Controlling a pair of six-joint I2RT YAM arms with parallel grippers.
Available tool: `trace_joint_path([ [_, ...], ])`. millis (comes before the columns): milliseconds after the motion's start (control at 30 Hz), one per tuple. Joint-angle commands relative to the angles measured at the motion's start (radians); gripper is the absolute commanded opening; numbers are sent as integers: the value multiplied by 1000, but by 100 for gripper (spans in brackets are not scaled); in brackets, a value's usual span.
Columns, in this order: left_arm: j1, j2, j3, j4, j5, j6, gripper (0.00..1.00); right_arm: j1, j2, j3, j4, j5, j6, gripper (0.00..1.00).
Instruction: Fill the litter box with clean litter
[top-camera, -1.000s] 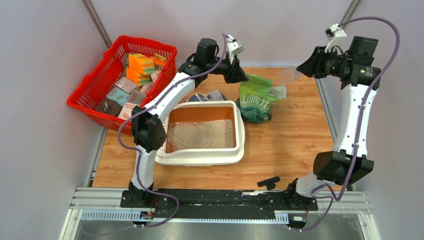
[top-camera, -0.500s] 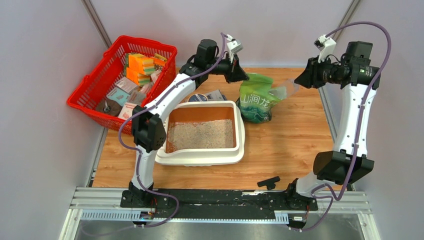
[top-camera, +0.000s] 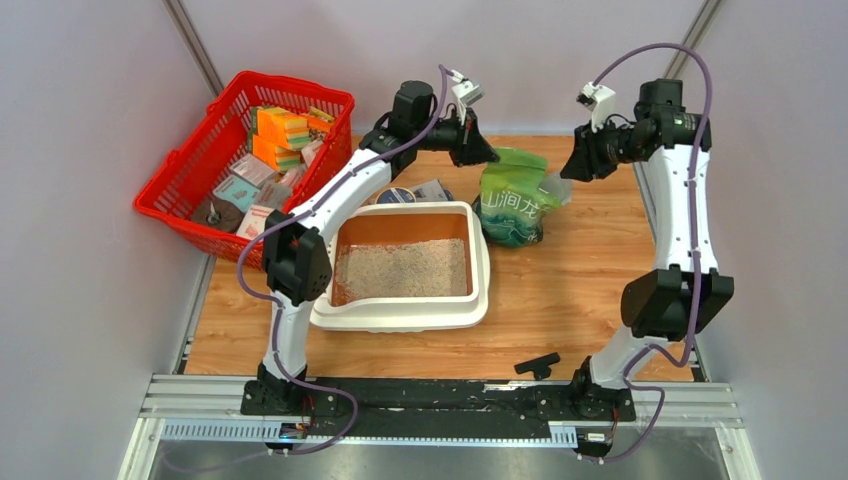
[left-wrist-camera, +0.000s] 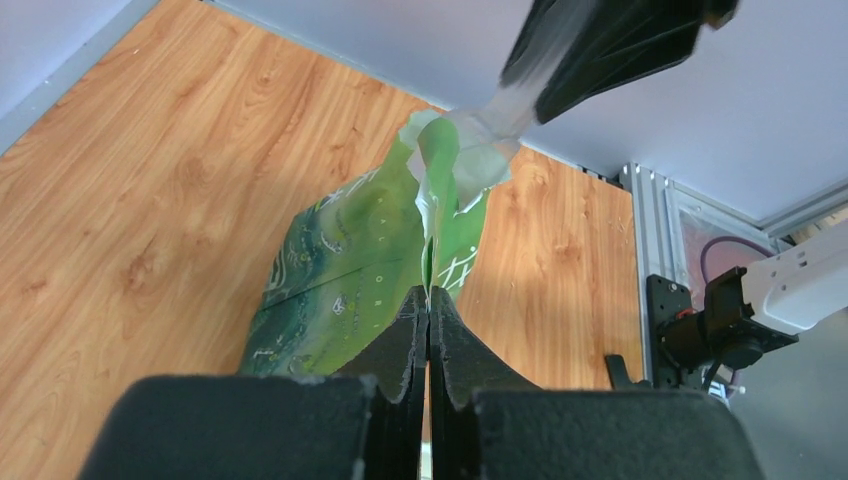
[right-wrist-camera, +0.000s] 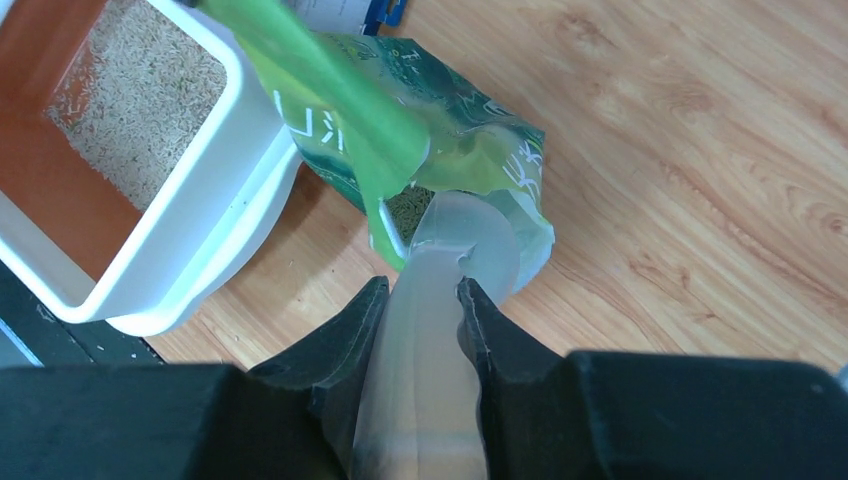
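Some clean litter (top-camera: 400, 270) down in the litter box (top-camera: 480, 270), off to the near side of both pincers. Lip of the green bag (left-wrist-camera: 350, 270) pinched shut in the left pincer (left-wrist-camera: 428, 300), probably to prop the mouth open. Gripped by the right pincer (right-wrist-camera: 418, 300), clear scoop (right-wrist-camera: 465, 240) poked tip-first inside for more.
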Motion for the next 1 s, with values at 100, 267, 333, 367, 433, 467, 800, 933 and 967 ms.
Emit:
trace_joint_path([
  [100,-1,-105,-41,59,12,-40,0,77,49,44,147,148,213,0],
  [267,-1,-117,-48,56,7,-39,0,117,3,-108,264,314,439,0],
  [333,-1,-119,-48,56,6,-43,0,134,-31,-159,290,404,491,0],
  [367,-1,-119,-51,59,7,-43,0,167,-39,-184,293,422,500,0],
  [433,-1,-119,-53,61,7,-47,0,188,-68,-258,319,455,534,0],
  [467,-1,-119,-54,64,7,-48,0,191,-79,-285,342,458,545,0],
  [800,-3,-136,-94,100,9,-76,0,214,-103,-607,554,427,669,0],
  [933,-3,-137,-97,102,9,-73,0,160,-79,-646,604,165,781,0],
  [967,-3,-137,-96,102,7,-73,0,150,-73,-646,621,123,807,0],
])
